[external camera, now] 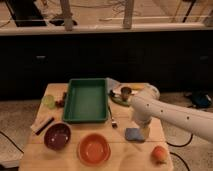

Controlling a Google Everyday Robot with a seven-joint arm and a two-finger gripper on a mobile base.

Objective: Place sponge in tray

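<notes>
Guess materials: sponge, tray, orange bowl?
Sponge: probably soft foam; matte blue-grey flat pad. Tray: likely plastic; uniform green, slight sheen, moulded raised rim. Orange bowl: plastic or glazed ceramic, cannot tell which; smooth, glossy. Gripper hangs at the sponge's right edge.

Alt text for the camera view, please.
A white robot arm reaches in from the right, its gripper down at a blue-grey sponge lying on the wooden table. The green tray sits farther back, left in frame.
</notes>
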